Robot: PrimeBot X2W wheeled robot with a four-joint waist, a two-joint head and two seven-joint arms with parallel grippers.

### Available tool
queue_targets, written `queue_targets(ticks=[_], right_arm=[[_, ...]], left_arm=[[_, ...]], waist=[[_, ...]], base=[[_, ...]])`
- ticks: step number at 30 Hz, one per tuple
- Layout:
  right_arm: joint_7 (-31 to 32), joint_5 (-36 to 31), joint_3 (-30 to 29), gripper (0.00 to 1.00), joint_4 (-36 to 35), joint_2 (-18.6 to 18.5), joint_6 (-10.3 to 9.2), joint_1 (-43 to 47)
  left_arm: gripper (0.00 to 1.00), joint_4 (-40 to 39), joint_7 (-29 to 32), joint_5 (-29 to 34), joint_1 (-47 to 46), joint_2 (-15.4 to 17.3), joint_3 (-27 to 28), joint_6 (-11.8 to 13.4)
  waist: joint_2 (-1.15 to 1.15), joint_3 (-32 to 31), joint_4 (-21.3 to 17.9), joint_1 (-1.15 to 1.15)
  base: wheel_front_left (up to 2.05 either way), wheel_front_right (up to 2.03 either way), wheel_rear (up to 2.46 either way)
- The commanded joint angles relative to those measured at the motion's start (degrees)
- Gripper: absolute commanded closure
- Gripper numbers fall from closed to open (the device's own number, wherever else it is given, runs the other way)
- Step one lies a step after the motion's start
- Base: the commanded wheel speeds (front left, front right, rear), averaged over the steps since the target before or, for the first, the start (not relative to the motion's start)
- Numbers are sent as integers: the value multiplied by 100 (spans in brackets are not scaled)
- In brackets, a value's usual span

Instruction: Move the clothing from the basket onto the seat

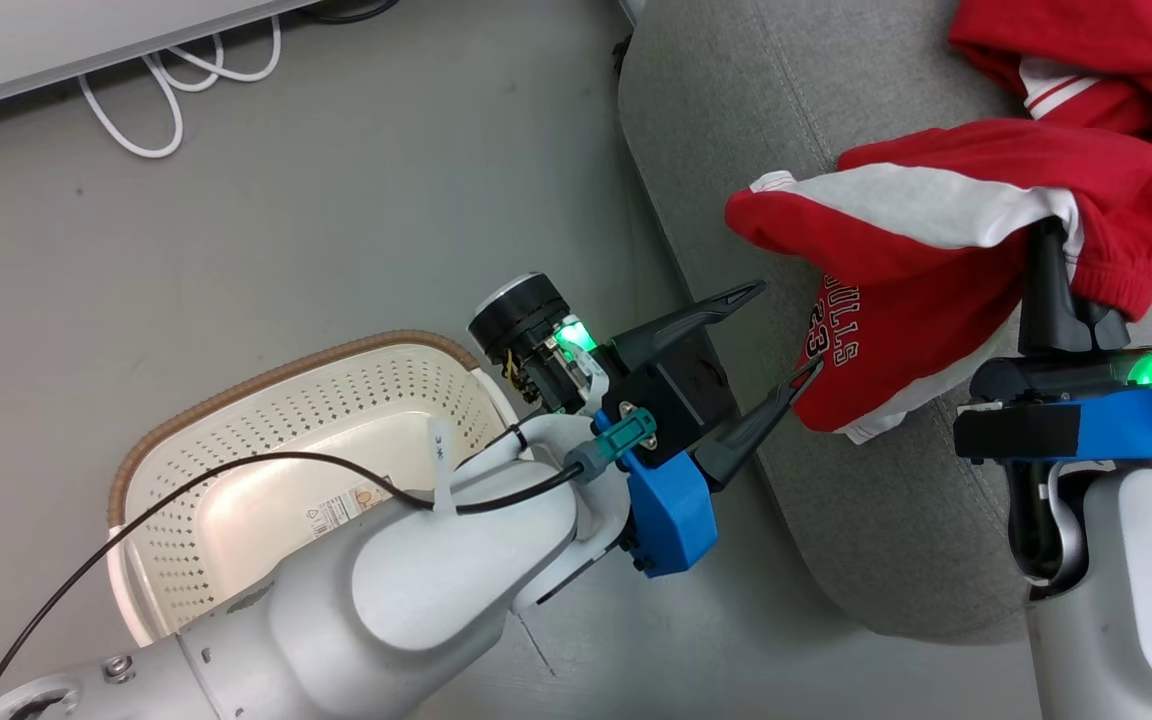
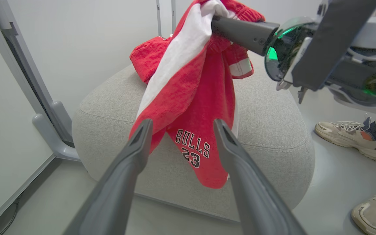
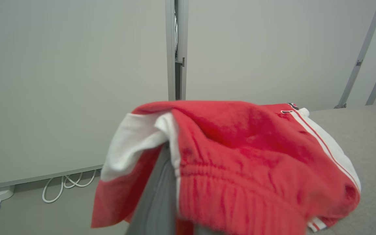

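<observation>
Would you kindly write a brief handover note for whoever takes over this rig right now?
Left gripper: open, holding nothing, pointed at the hanging garment.
Right gripper: shut on the soft red garment with white panels, printed BULLS 23, which hangs over the edge of the large grey woven-fabric seat.
More red clothing lies on the seat top.
The cream-white perforated plastic basket shows no clothing in its visible part; the left arm hides the rest.
Left to do: lower the held garment fully onto the seat, release it, then check the basket's hidden part.
</observation>
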Motion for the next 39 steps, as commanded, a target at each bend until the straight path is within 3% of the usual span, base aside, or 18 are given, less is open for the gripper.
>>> queue_targets(ticks=[1,14,19,26,34,39], right_arm=[[1,14,-22,100,-28,37,-2,51],[1,-3,-126,100,-26,124,-2,14],[0,18,-297,100,-146,-7,-2,-287],[1,-19,-626,100,-583,-693,-2,-1376],[1,90,-1258,100,-744,-2146,-3,-2758],[2,337,-2068,100,-161,-2971,-3,-3343]], left_arm=[[0,22,14,31,-67,13,-7,-29],[0,119,-64,18,-110,-29,-43,-50],[0,105,-68,53,-203,-44,-27,-13],[0,17,-14,152,-442,47,-5,20],[0,-128,132,323,-878,156,16,52],[0,-230,254,467,-1165,276,19,67]], waist=[[0,70,-70,-1],[0,190,-96,-1],[0,310,-49,-1],[0,819,20,-1],[0,1645,74,-1],[0,2110,12,-1]], base=[[0,0,0],[0,0,0],[0,0,0],[0,0,0],[0,0,0],[0,0,0]])
